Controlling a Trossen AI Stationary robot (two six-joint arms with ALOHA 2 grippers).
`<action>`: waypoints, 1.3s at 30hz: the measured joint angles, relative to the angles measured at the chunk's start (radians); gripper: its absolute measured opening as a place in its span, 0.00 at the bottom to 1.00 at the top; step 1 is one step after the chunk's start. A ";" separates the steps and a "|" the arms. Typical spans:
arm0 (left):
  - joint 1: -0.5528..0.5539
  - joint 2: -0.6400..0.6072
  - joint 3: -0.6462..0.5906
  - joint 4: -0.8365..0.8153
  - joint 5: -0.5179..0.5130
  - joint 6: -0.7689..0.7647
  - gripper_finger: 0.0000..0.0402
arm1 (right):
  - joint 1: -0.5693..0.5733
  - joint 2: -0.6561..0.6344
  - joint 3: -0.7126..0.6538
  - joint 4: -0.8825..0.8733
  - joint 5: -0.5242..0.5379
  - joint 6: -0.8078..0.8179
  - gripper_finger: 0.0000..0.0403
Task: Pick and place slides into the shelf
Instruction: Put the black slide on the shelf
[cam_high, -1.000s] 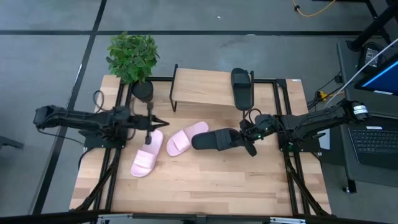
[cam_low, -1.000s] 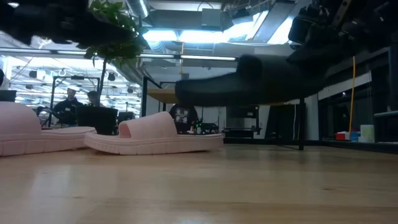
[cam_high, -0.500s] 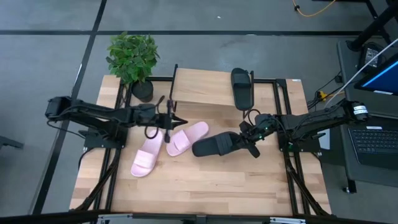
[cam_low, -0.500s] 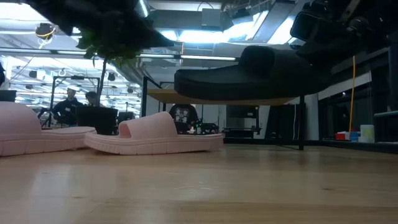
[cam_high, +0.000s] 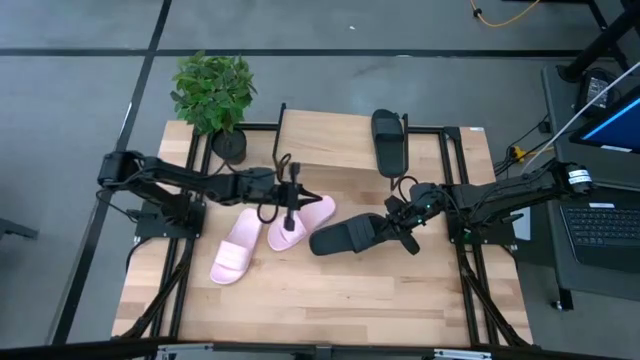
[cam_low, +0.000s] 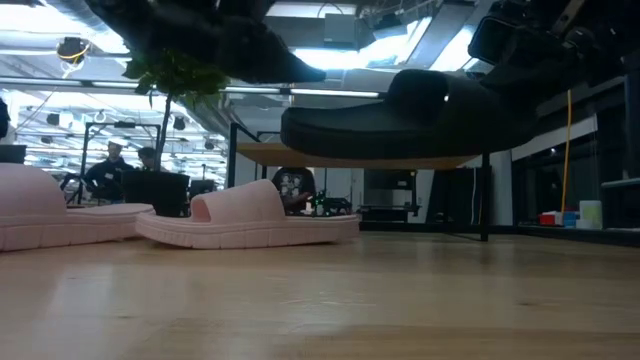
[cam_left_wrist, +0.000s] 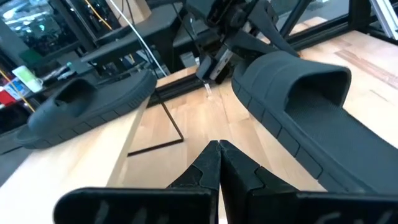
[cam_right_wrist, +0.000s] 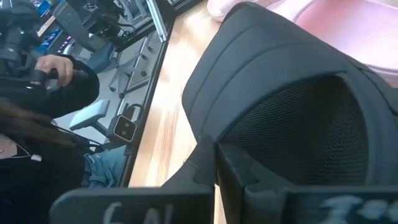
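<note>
Two pink slides (cam_high: 236, 251) (cam_high: 298, 221) are laid on the big wooden table (cam_high: 340, 300). At 12 o'clock a small shelf (cam_high: 320, 143) is stood, with one black slide (cam_high: 388, 141) laid on it.

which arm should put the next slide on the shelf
Right. Its gripper already holds a black slide off the table, near the shelf. The left gripper is shut and empty over a pink slide.

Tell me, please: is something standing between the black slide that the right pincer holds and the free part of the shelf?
Nothing visible does. The right pincer holds the black slide lifted above the table; bare tabletop lies between it and the shelf. The second black slide occupies only the shelf's right end.
</note>
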 joint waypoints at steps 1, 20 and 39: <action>0.000 0.007 0.005 -0.001 0.000 0.000 0.00 | 0.000 0.000 0.000 0.000 0.000 0.000 0.01; -0.035 0.015 0.011 0.024 -0.061 0.080 0.00 | 0.000 0.000 0.000 0.001 0.047 0.001 0.01; -0.040 0.015 0.011 0.029 -0.106 0.044 0.25 | 0.000 0.000 0.000 0.020 0.049 0.004 0.01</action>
